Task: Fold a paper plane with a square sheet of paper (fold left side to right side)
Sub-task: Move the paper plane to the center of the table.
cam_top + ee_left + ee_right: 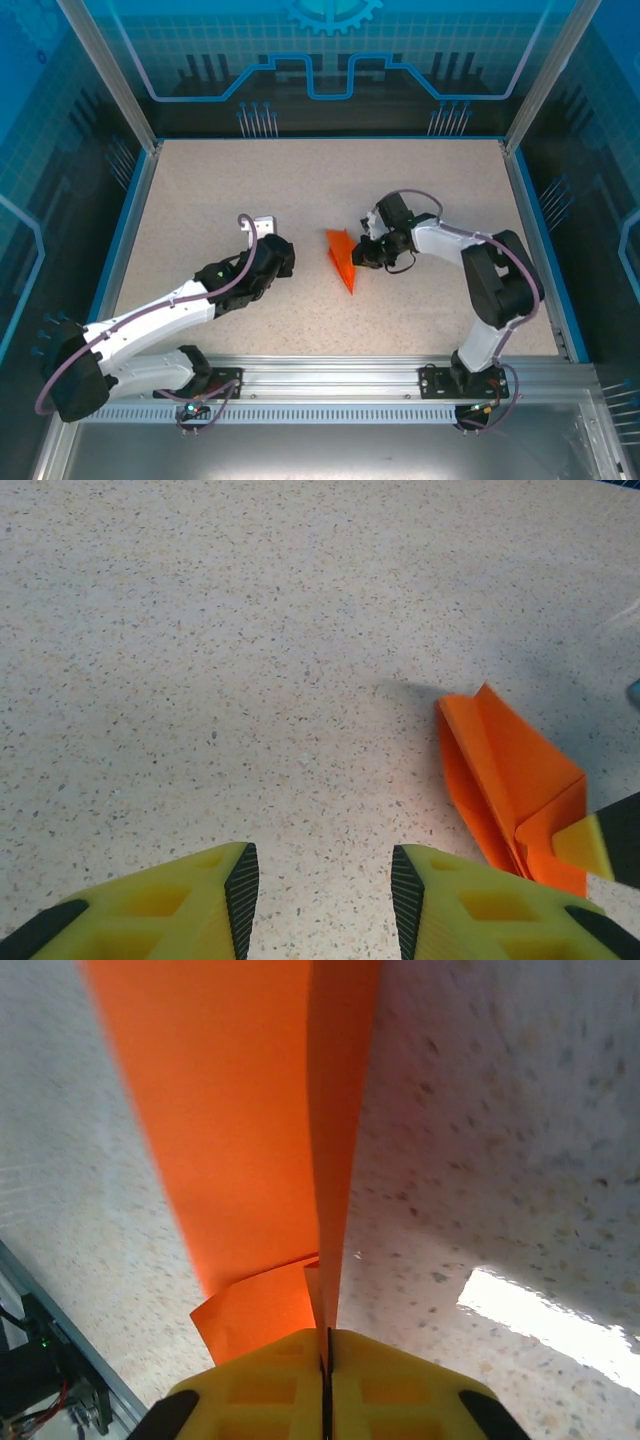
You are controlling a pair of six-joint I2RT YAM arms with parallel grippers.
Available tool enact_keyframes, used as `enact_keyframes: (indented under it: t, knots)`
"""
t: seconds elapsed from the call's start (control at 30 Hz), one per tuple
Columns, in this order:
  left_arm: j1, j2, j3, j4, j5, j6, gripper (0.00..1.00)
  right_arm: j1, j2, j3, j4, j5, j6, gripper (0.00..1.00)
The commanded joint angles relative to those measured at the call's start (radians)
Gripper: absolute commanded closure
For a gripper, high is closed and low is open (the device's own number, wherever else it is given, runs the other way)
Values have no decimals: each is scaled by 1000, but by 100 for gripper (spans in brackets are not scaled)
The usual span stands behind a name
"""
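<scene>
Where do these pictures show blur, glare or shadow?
Right wrist view: the far table looks soft, with a bright glare patch right of the paper. Left wrist view: sharp, the paper throws a soft shadow to its left. Top view: table evenly lit.

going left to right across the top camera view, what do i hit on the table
left gripper -> paper plane -> right gripper, which is shut on the plane's right side

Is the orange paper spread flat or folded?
Folded: the orange paper is a narrow pointed shape with overlapping layers and creases, and the right end effector is shut on it.
</scene>
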Motion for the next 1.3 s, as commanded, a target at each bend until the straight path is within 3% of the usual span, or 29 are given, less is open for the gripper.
enact_keyframes:
  t: [0.0,0.13,0.27,0.37,0.5,0.7,0.9,1.27]
  knots:
    - [2,-18,0,-36,-31,-19,56,-45,20,-26,33,-33,-14,83]
    - [3,-25,8,-49,-42,-11,56,-55,-66,-7,-93,108,-60,64]
    - [4,-35,18,-66,-61,-5,54,-23,-165,74,-293,319,-105,57]
    - [4,-46,17,-75,-77,-14,50,65,-209,140,-435,498,-120,55]
    - [4,-80,-3,-89,-110,-47,45,253,-193,232,-525,633,-94,52]
    - [3,-153,-60,-107,-137,-93,36,455,-32,384,-545,704,-68,52]
    - [4,-207,-91,-116,-143,-109,34,470,140,485,-594,812,-67,50]
    - [3,-204,-97,-114,-149,-114,31,508,301,561,-656,931,-101,47]
